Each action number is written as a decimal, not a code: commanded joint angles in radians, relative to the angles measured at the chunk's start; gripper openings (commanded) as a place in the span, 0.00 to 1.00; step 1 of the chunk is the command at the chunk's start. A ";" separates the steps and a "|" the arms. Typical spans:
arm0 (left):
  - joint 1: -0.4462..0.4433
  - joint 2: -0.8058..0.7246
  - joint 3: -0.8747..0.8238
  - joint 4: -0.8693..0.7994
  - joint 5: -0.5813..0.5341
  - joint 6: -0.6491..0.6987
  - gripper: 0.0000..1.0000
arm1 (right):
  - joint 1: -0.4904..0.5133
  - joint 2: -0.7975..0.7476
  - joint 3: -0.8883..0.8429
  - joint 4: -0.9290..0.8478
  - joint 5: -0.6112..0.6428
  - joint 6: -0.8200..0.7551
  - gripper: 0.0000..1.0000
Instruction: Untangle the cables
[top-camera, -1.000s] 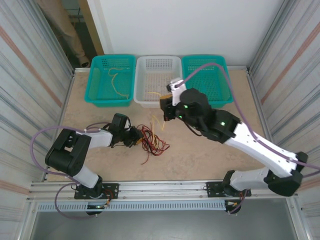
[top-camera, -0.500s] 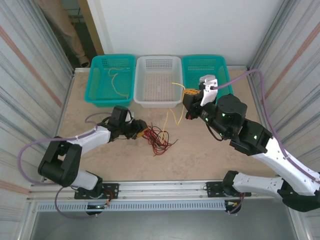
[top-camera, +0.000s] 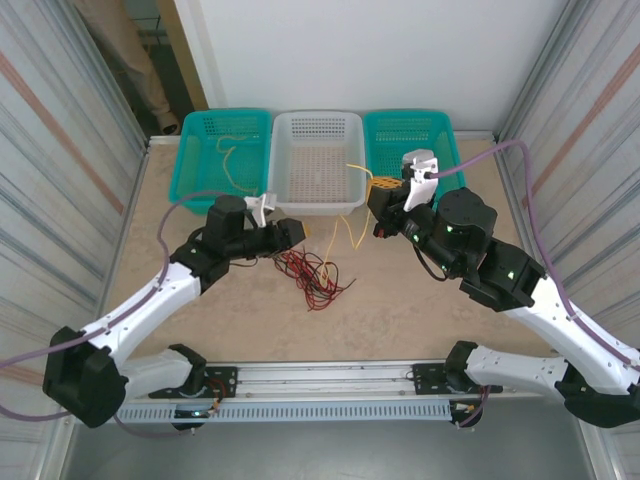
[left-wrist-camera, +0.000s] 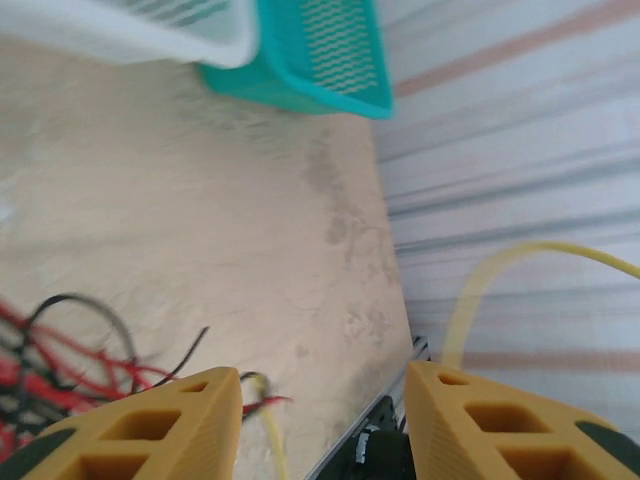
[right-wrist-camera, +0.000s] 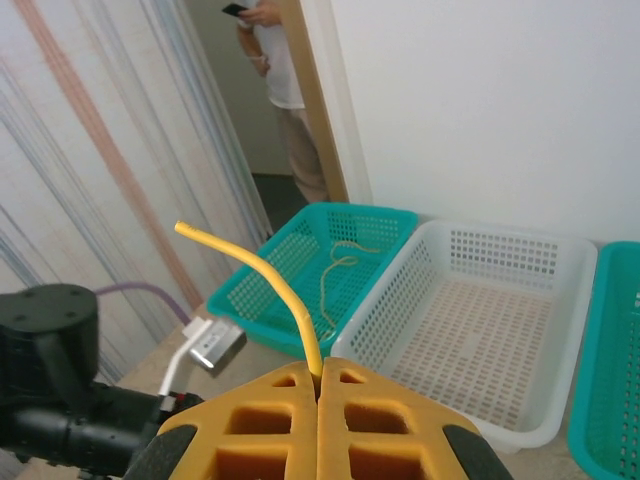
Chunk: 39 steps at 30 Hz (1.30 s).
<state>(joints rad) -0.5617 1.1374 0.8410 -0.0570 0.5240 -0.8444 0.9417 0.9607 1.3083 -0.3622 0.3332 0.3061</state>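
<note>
While R tool (right-wrist-camera: 320, 378) grips yellow cable (right-wrist-camera: 268, 272), wht basket (right-wrist-camera: 500, 235) just beyond.

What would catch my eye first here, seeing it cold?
The right hand, beside the white basket, pinches a yellow cable that curls out of its grip. Mid-table lies a tangle of red and black cables, with the left hand open just beside it.

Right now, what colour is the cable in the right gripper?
Yellow. The cable shows best in the right wrist view.
</note>
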 joint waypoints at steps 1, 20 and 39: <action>-0.051 0.002 0.071 -0.048 -0.008 0.149 0.50 | -0.008 -0.008 -0.006 0.053 -0.024 0.024 0.00; -0.154 0.136 0.128 -0.106 0.010 0.233 0.28 | -0.019 0.000 -0.026 0.079 -0.048 0.045 0.00; -0.160 0.064 0.069 -0.008 0.067 0.192 0.00 | -0.061 -0.002 -0.014 0.062 -0.072 0.084 0.00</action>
<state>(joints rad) -0.7155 1.2449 0.9276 -0.1215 0.5442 -0.6353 0.8894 0.9623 1.2850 -0.3210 0.2611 0.3660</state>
